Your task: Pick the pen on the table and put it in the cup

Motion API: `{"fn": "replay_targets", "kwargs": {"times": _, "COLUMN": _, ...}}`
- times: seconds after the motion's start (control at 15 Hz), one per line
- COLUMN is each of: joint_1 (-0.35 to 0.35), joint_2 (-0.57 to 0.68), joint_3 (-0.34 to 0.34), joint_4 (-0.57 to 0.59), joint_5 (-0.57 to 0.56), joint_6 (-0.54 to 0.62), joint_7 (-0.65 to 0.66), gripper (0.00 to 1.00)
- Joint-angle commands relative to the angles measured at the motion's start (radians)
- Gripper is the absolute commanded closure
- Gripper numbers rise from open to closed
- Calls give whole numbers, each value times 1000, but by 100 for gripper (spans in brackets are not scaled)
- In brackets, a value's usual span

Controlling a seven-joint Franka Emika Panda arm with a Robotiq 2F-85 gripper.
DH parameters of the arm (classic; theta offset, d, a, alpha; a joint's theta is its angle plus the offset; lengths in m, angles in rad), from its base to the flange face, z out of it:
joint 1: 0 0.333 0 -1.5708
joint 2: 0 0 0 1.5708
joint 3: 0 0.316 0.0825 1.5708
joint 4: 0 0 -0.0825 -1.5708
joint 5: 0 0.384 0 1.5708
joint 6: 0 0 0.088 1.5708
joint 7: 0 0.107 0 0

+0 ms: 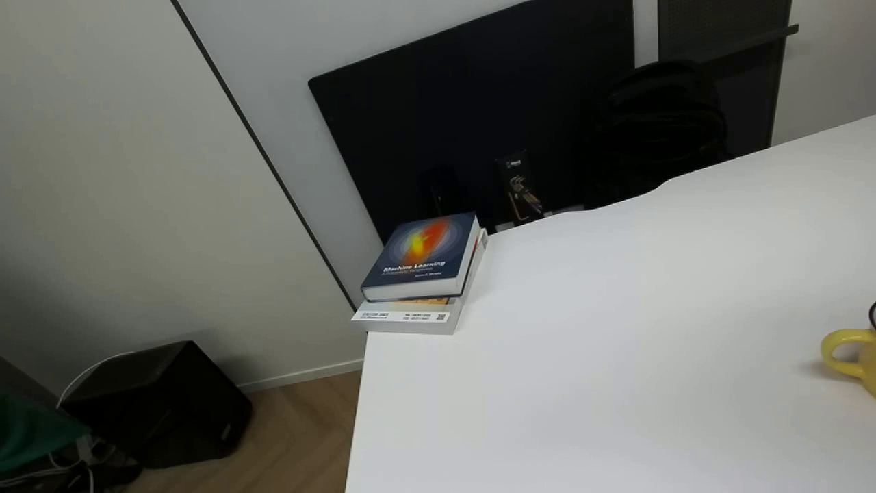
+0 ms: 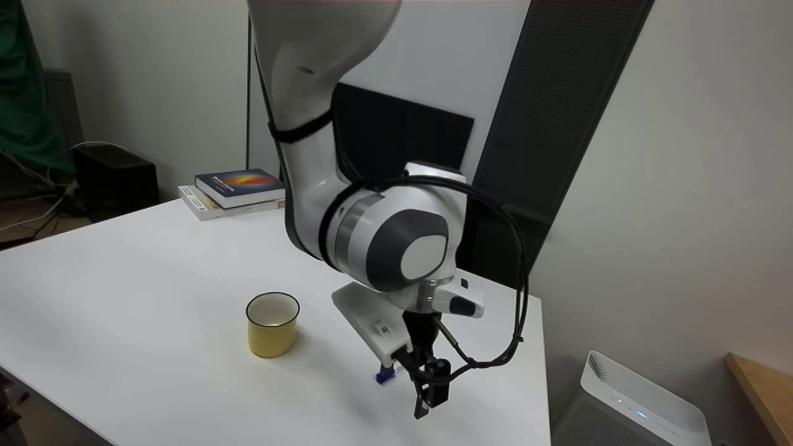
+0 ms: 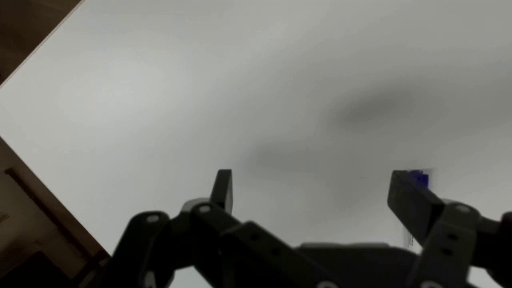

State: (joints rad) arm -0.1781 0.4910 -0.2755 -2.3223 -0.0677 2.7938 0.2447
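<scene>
The pen has a blue cap (image 2: 385, 376) and lies on the white table (image 2: 155, 291). In the wrist view the blue end (image 3: 423, 179) shows past the right fingertip; most of the pen is hidden behind that finger, with a bit of pale, printed barrel below it. My gripper (image 2: 404, 390) is open and empty above the table; in the wrist view the fingers (image 3: 312, 172) stand wide apart with bare table between them. The pen is under the right finger, not between the fingers. The yellow cup (image 2: 272, 339) stands upright; its handle (image 1: 843, 370) shows at an exterior view's right edge.
A stack of books (image 1: 419, 257) lies at a table corner, also visible in an exterior view (image 2: 238, 188). Table edges and wooden floor (image 3: 32, 24) show at the wrist view's left. A white appliance (image 2: 632, 402) stands beyond the table. A black cable loop (image 2: 520, 266) hangs from the arm.
</scene>
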Motion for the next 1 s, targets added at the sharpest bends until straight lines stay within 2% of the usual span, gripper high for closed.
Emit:
{"fn": "replay_targets", "kwargs": {"times": 0.0, "joint_1": 56, "joint_2": 119, "joint_3": -22, "joint_4": 104, "joint_5": 59, "joint_6": 11, "joint_7": 86, "gripper": 0}}
{"fn": "replay_targets", "kwargs": {"times": 0.6, "joint_1": 136, "joint_2": 250, "joint_3": -6, "joint_4": 257, "joint_5": 153, "joint_6": 27, "joint_7": 120, "gripper": 0}}
{"fn": "replay_targets", "kwargs": {"times": 0.67, "joint_1": 130, "joint_2": 249, "joint_3": 0, "joint_4": 265, "joint_5": 152, "joint_6": 2, "joint_7": 101, "gripper": 0}}
{"fn": "replay_targets", "kwargs": {"times": 0.73, "joint_1": 133, "joint_2": 230, "joint_3": -4, "joint_4": 227, "joint_5": 147, "joint_6": 22, "joint_7": 85, "gripper": 0}}
{"fn": "replay_targets", "kwargs": {"times": 0.93, "joint_1": 134, "joint_2": 242, "joint_3": -2, "joint_4": 244, "joint_5": 148, "joint_6": 17, "joint_7": 85, "gripper": 0}}
